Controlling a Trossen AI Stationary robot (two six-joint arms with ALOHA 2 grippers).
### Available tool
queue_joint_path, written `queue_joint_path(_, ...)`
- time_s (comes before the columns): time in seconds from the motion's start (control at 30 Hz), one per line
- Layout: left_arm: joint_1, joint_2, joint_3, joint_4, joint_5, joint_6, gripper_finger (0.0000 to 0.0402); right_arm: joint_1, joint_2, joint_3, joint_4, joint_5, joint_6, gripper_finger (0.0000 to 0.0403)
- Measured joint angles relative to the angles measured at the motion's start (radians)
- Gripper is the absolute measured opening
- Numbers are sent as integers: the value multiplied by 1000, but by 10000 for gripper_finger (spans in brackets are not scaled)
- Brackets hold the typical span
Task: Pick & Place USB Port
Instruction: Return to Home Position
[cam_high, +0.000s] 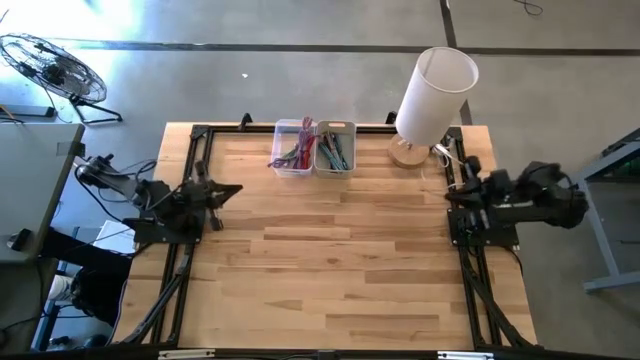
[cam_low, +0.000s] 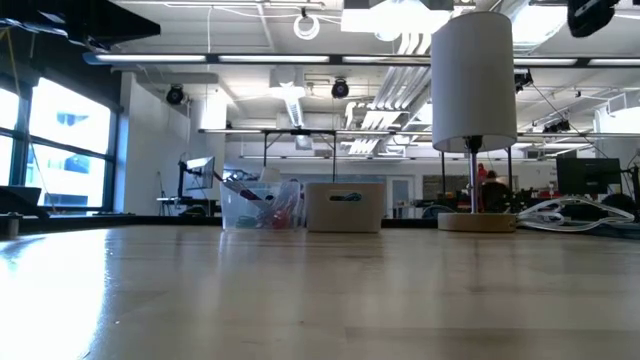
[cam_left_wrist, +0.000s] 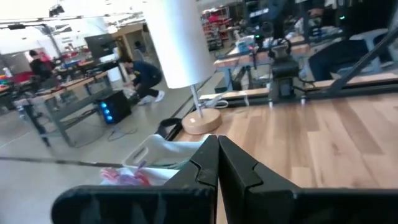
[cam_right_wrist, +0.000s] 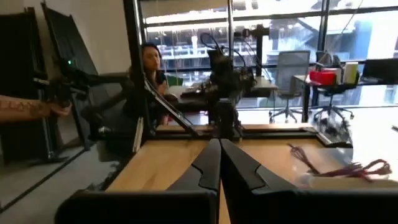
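Note:
Two bins stand side by side at the table's far edge: a clear one (cam_high: 291, 148) full of red and mixed cables, and a second one (cam_high: 334, 147) with greenish cables. In the low view they show as a clear bin (cam_low: 258, 206) and a pale box (cam_low: 345, 206). My left gripper (cam_high: 228, 190) is moving high above the table's left edge, shut, touching nothing. My right gripper (cam_high: 452, 193) is moving high above the right edge, also shut and empty. The wrist views show each pair of fingers closed together: left (cam_left_wrist: 218, 149), right (cam_right_wrist: 220, 152). No single USB part can be told apart.
A white-shaded lamp (cam_high: 432, 98) on a round wooden base stands at the far right corner, with white cables (cam_low: 580, 212) beside it. A black frame (cam_high: 200, 140) runs along the table's edges. Bare wood (cam_high: 340, 260) lies between the arms. People show in the room beyond.

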Motion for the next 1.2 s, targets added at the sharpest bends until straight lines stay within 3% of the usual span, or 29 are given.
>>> queue_joint_path(0.3,0,0,-95,67,155,-62,0,0,0,-201,237,-27,55,0)
queue_joint_path(0.53,0,0,-207,225,261,-51,0,0,0,-353,428,-24,55,0)
queue_joint_path(0.87,0,1,-335,352,249,-45,0,0,-1,-575,653,79,106,0)
queue_joint_path(1.2,0,1,-344,336,233,8,0,-24,7,-581,626,85,97,0)
